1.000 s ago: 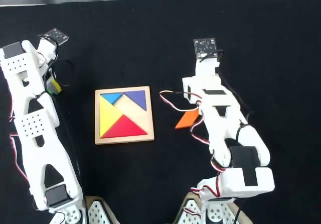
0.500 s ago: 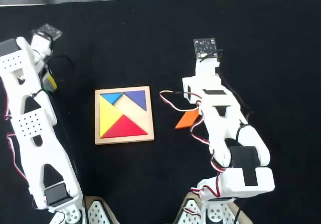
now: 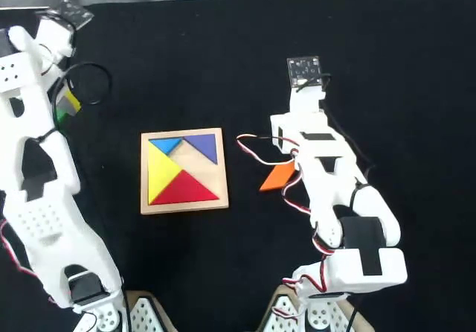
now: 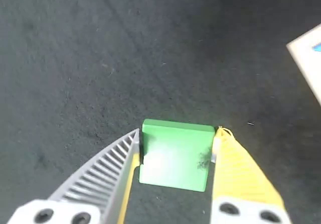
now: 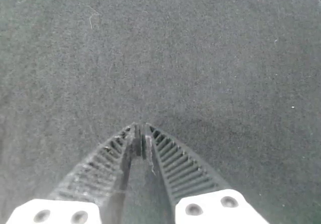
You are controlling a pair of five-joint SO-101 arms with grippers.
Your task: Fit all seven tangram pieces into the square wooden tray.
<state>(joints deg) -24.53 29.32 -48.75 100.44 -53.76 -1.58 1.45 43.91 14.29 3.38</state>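
Right arm: no motion over the last second. Its end effector (image 5: 141, 139) sits fully closed on nothing, over bare worktop (image 3: 149, 56).

Orange piece (image 3: 279, 176) is unmoved. It lies flat at 3 o'clock of the tray (image 3: 222, 198), right beside that arm's links and partly tucked under them.

Tray hasn't shifted. Four pieces are seated: yellow triangle (image 3: 162, 176), red triangle (image 3: 187, 190), small blue triangle (image 3: 165, 145), purple piece (image 3: 204, 147). Bare wood is left in the middle top and down the 3 o'clock side.

The change is all on the left arm, which has swung up and out toward 10 o'clock of the tray. Left end effector (image 4: 178, 132) is part open, clamped on two opposite edges of the green square (image 4: 174, 156). The piece looks clear of the cloth, level and seated square between the pads.

Read: pick done, carry phase starting. The arm went away from the tray, so it probably lifted for clearance. Next it needs to traverse toward 4 o'clock and set the green square into the open gap. The fit looks tight, so yaw alignment is the main risk.
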